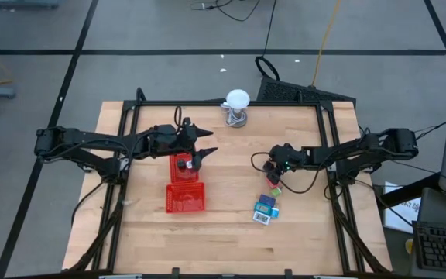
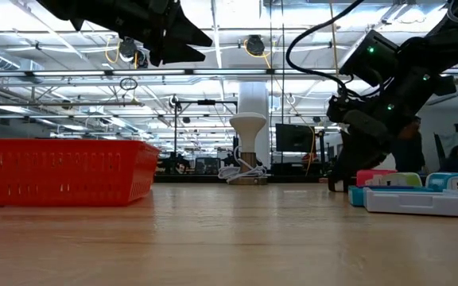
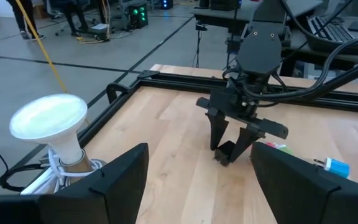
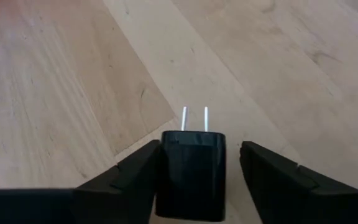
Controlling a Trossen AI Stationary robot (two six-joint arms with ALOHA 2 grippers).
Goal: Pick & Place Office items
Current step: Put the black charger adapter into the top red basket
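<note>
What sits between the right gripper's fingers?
A black plug adapter with two metal prongs, lying on the wooden table between the fingers of the right gripper. Its underside and rear end are hidden.

Two red baskets (image 1: 184, 186) sit touching on the wooden table (image 1: 223, 240). A white lamp (image 1: 237, 101) stands with its cord coiled around its base near the table's back edge.

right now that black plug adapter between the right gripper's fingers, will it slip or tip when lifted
The black plug adapter looks like a rigid, boxy block, so it probably won't flex. Its smooth flat sides could slip if the right gripper pinches lightly. It looks small, so likely light; the two prongs point away from the fingers.
</note>
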